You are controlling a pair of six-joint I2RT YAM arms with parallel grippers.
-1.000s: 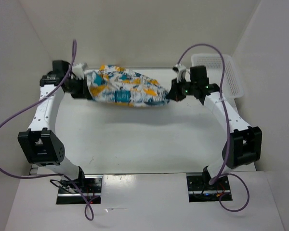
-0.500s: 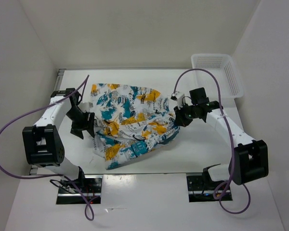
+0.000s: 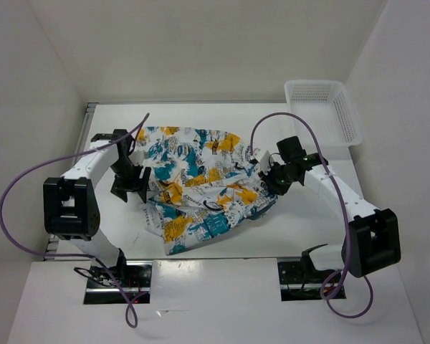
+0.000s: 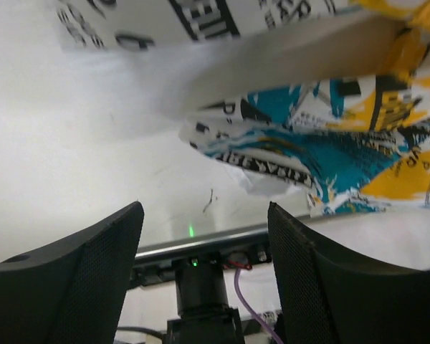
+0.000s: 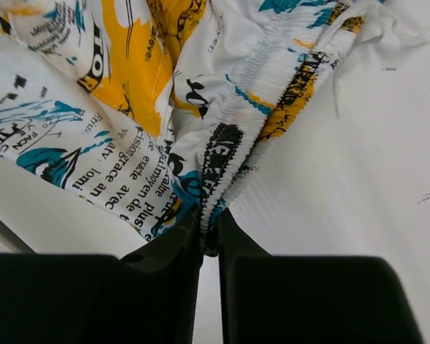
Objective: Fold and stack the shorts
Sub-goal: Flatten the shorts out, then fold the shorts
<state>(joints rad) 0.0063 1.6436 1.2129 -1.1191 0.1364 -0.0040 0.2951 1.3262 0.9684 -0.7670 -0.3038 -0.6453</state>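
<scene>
— Left gripper (image 4: 203,215) has just let go: its jaws stand wide with nothing between them, and the printed cloth lies just beyond the tips.

— And the right gripper (image 5: 209,236)?

— Narrow, pinched on the elastic waistband of the shorts (image 3: 201,179). The wrist view shows the gathered band running straight into the gap between its fingers.

— A second ago the shorts hung stretched in the air between both arms, over the far side of the table (image 3: 308,215).

— Yes. Both arms have since come back toward their bases and brought the cloth down. Now the shorts lie on the middle of the table, between the two grippers, spread out but rumpled, with one flap trailing toward the near edge.

— So that was the laying-out?

— I'd judge so. They are down and roughly open, not yet folded. Wrinkles run across the middle, and I cannot tell which edge is which leg.

— What of the basket (image 3: 290,89)?

— It sits at the far right corner, well apart from the cloth.

— Next?

— Probably the right side releases too, then both take fresh holds for a fold. The rumpled middle may need smoothing first, or the fold will come out crooked.
</scene>
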